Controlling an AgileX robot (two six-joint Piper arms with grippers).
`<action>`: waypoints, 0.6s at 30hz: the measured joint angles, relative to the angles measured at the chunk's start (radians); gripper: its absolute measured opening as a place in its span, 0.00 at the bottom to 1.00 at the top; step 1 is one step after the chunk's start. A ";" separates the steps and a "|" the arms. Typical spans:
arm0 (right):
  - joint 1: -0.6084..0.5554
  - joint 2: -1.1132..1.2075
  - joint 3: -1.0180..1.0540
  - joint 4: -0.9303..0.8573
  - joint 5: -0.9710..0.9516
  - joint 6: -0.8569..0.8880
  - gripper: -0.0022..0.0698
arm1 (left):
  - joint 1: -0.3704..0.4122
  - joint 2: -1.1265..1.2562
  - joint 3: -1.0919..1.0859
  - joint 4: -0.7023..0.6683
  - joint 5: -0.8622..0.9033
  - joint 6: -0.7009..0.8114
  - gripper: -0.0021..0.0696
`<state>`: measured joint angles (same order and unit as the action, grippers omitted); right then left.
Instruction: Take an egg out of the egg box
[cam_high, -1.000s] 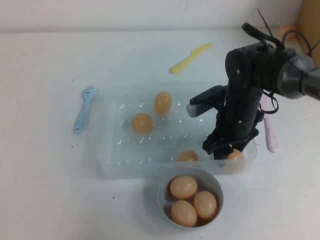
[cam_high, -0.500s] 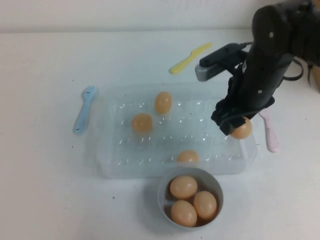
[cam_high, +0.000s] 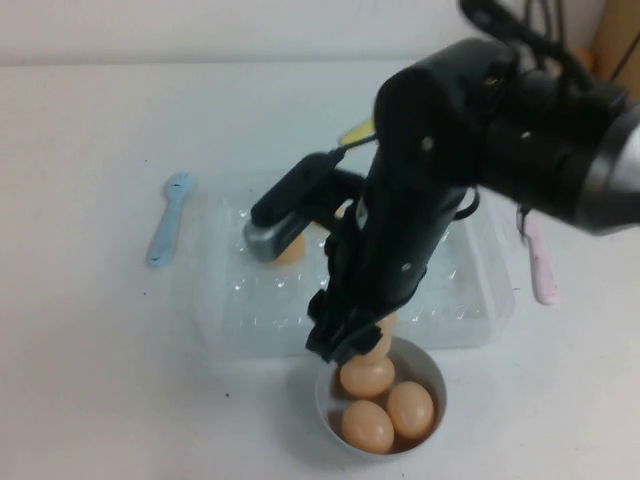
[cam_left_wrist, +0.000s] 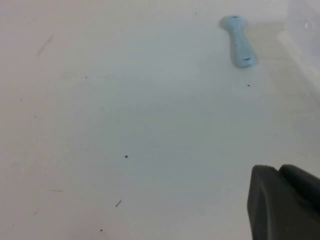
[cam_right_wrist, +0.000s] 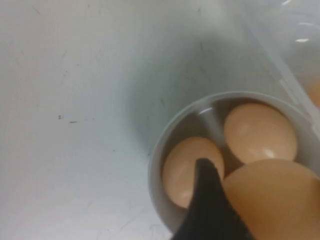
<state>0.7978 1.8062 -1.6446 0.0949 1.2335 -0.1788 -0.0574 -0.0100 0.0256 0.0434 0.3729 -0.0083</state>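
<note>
Right end effector (cam_high: 352, 338) raised (egg clamped)

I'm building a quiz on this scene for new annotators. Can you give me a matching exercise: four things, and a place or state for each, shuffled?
Things:
1. held egg
2. blue spoon
3. pink utensil
4. left end effector

Places or states:
A. on the table at the egg box's right side
B. over bare table, away from the box
C. in the right end effector, above the bowl
D. on the table at the egg box's left side

Pairs: 1-C, 2-D, 3-A, 4-B
</note>
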 joint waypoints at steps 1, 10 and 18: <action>0.013 0.024 0.000 -0.006 0.000 0.000 0.58 | 0.000 0.000 0.000 0.000 0.000 0.000 0.02; 0.034 0.162 0.008 -0.024 -0.005 0.015 0.58 | 0.000 0.000 0.000 0.000 0.000 0.000 0.02; 0.034 0.162 0.029 -0.029 -0.011 0.036 0.58 | 0.000 0.000 0.000 0.000 0.000 0.000 0.02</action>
<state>0.8320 1.9684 -1.6158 0.0659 1.2225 -0.1426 -0.0574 -0.0100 0.0256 0.0434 0.3729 -0.0083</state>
